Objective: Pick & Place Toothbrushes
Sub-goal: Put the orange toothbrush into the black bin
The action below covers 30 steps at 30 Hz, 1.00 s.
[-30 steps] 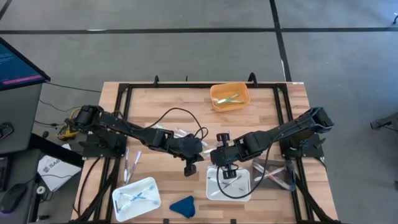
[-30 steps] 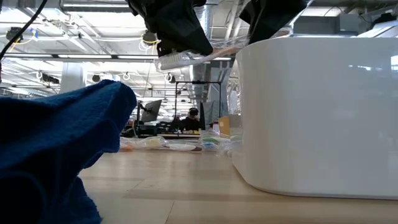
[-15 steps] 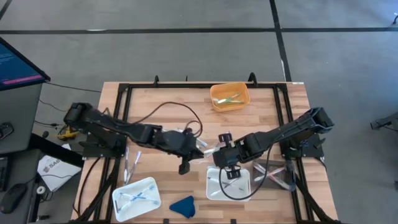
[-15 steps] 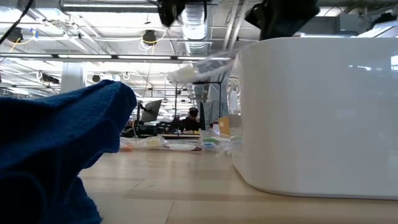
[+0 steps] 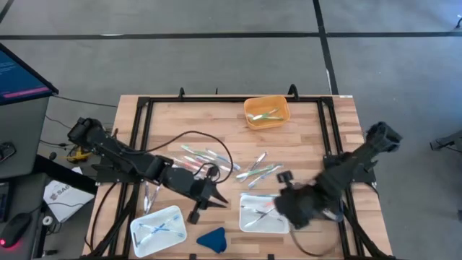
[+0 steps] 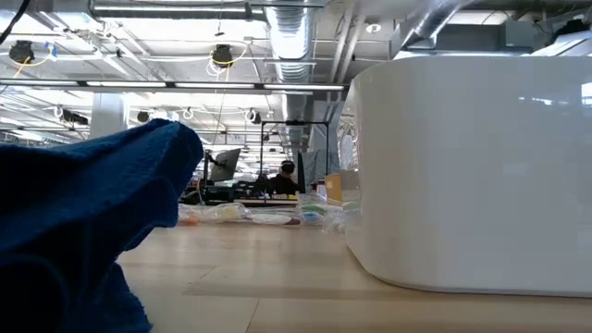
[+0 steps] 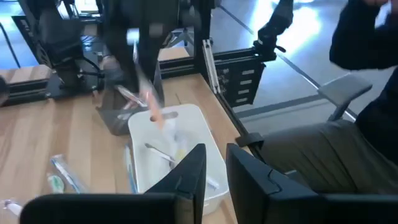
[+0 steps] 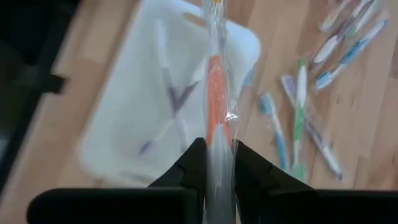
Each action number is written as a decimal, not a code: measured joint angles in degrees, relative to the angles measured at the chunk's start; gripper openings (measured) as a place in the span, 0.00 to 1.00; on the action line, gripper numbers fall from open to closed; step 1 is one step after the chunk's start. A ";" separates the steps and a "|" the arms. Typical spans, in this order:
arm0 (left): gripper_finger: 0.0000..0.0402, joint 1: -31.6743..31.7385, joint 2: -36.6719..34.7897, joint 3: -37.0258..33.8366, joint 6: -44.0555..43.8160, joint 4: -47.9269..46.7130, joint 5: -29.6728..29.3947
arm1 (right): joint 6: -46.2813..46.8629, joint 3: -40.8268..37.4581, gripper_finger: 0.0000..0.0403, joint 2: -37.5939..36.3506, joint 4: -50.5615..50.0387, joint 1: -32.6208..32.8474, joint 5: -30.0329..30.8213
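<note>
High view: the wooden slatted table (image 5: 303, 137) carries a round-cornered orange plastic bin (image 5: 266, 113) at twelve o'clock, with a couple of thin brushes inside. Loose slim white toothbrushes (image 5: 256, 170) with blue and green accents lie scattered at the centre. A white rectangular plastic tray (image 5: 263, 214) sits at five o'clock and a second white tray (image 5: 157, 230) at seven o'clock, both holding brushes. A crumpled dark blue cloth (image 5: 211, 238) lies at six o'clock between them. The left gripper (image 5: 214, 198) hangs between the scatter and the seven o'clock tray. The right gripper (image 5: 278, 206) is blurred over the five o'clock tray's right edge.

Low view: the blue cloth fills the left foreground, the white tray wall (image 6: 472, 176) the right; neither gripper shows.

Left wrist view: the dark fingers (image 7: 193, 171) stand slightly parted with nothing between them, facing the white tray; beyond, the other arm holds a wrapped orange-handled toothbrush (image 7: 152, 109) over it.

Right wrist view: the fingers (image 8: 194, 165) pinch the clear-wrapped orange toothbrush above the white tray, loose brushes lying on the wood beside it.
</note>
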 joint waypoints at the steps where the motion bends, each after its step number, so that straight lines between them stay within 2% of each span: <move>1: 0.14 -0.24 0.00 -0.78 0.12 1.09 -0.02 | 2.37 0.02 0.11 -1.15 -1.15 2.14 0.79; 7: 0.14 -0.72 0.00 -6.67 0.52 9.34 -0.03 | 23.60 -0.95 0.11 -7.21 -9.21 14.55 9.29; 10: 0.14 -0.35 0.00 -9.25 0.84 13.88 -0.04 | 32.59 -4.38 0.11 -9.09 -11.23 18.53 9.44; 14: 0.14 -0.24 0.00 -9.71 1.24 16.32 -0.29 | 37.45 -10.38 0.11 -11.26 -11.53 21.03 5.59; 22: 0.14 -0.33 0.00 -9.71 1.41 18.09 -0.23 | 49.11 -21.47 0.11 -18.04 -10.92 21.05 -1.69; 30: 0.14 -0.65 0.00 -9.70 1.28 18.15 -0.03 | 51.55 -23.38 0.11 -23.23 -8.67 26.86 -1.51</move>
